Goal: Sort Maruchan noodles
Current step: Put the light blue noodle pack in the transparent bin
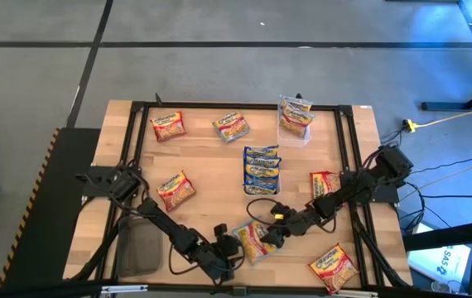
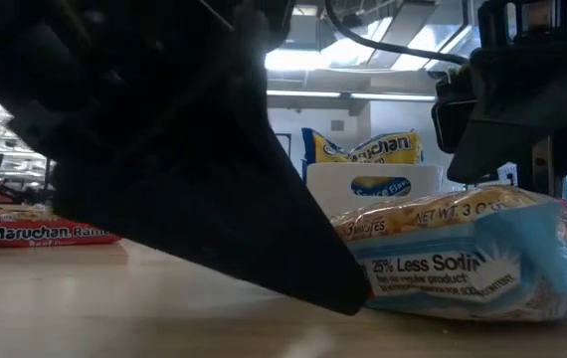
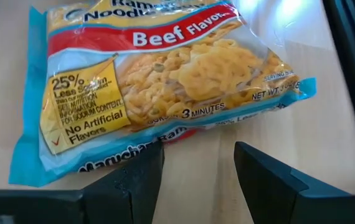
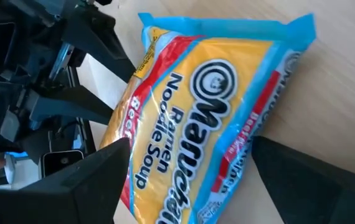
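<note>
High view: a blue-bordered Beef Flavor Maruchan packet (image 1: 252,239) lies flat near the bench's (image 1: 211,161) front edge, between both hands. The left hand (image 1: 226,251) sits just beside it, fingers parted and empty. The right hand (image 1: 271,235), fingers wide, straddles its other end without gripping. Other packets lie scattered around.

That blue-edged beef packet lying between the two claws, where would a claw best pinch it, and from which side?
Probably across its narrow width, coming straight down from above. The beef packet lies flat on the table, so no edge sticks up to catch, and its puffy middle gives soft plastic to pinch. The right claw, open, sits at its edge; the left claw, open, faces the other side.
</note>
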`<state>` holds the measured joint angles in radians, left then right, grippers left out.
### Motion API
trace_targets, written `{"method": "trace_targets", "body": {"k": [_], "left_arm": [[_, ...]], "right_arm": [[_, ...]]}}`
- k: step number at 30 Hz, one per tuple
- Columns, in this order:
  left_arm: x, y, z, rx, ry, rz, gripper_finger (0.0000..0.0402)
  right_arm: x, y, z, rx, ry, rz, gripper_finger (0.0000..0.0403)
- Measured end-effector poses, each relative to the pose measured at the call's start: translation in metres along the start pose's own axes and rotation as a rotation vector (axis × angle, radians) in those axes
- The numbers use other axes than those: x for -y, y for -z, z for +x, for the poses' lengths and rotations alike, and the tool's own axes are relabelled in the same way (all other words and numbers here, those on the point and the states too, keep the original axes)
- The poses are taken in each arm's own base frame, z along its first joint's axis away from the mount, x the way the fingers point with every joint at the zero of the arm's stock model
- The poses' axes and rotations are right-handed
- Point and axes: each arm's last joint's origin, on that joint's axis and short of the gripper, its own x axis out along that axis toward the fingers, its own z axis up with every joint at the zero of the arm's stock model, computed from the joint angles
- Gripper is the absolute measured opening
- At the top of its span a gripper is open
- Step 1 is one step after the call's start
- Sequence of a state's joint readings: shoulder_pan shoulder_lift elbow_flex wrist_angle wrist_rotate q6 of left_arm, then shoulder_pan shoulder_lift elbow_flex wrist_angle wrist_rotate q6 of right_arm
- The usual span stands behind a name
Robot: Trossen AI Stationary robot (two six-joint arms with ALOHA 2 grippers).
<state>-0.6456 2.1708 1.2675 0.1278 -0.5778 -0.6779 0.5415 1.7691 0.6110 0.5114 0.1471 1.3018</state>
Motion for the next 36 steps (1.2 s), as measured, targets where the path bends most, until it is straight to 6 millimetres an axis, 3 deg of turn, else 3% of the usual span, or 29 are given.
{"method": "trace_targets", "body": {"k": [22, 28, 36], "left_arm": [[-0.018, -0.019, 0.017, -0.021, 0.069, 0.096, 0.0194], [-0.023, -0.024, 0.021, -0.009, 0.068, 0.099, 0.0194], [-0.020, -0.025, 0.020, 0.009, 0.087, 0.111, 0.0194]], "right_arm": [[-0.010, -0.004, 0.000, 0.096, -0.099, -0.059, 0.0342], [-0.005, 0.000, 0.010, 0.065, -0.129, -0.059, 0.0342], [-0.016, -0.001, 0.020, 0.048, -0.153, -0.139, 0.0342]]}}
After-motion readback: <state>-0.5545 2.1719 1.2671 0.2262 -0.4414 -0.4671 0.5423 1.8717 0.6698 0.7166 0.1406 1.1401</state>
